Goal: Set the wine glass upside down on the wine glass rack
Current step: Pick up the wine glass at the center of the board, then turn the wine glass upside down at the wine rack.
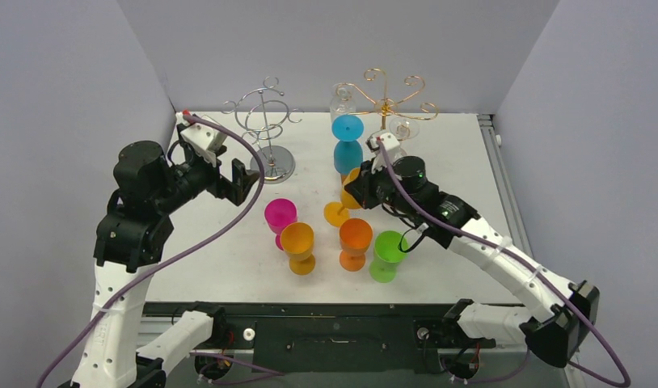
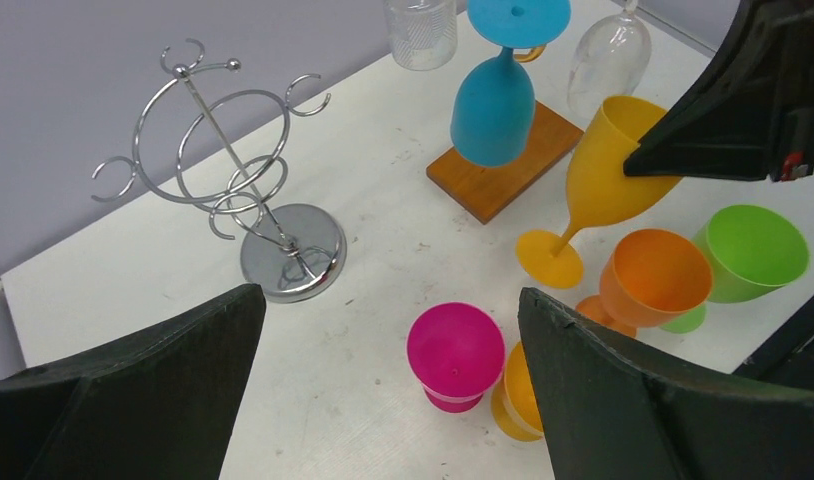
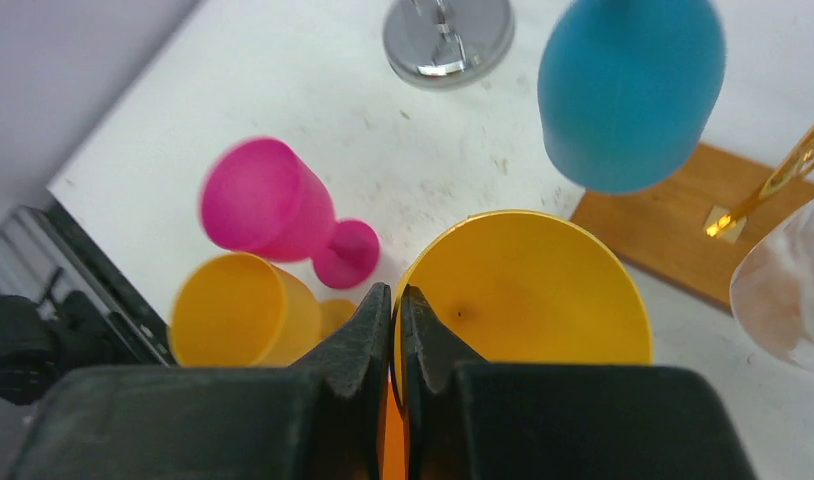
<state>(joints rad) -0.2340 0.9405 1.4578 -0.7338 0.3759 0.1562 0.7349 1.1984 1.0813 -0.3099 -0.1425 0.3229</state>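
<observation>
My right gripper [image 1: 360, 187] is shut on the rim of a yellow wine glass [image 1: 350, 182], one finger inside the bowl and one outside. The glass is tilted, with its foot [image 1: 336, 214] well above the table. In the right wrist view the jaws [image 3: 395, 295] pinch the yellow rim [image 3: 543, 290]. The gold wine glass rack [image 1: 385, 101] on a wooden base [image 2: 503, 170] stands just behind, with a blue glass [image 1: 347, 145] hanging upside down from it. My left gripper [image 1: 245, 179] is open and empty above the table, near the silver rack [image 1: 267, 129].
A pink glass [image 1: 280, 217], a yellow-orange glass [image 1: 297, 246], an orange glass [image 1: 356, 241] and a green glass [image 1: 386, 252] stand upright in the front middle. Clear glasses [image 2: 608, 60] hang on the gold rack. Grey walls close in the left and back.
</observation>
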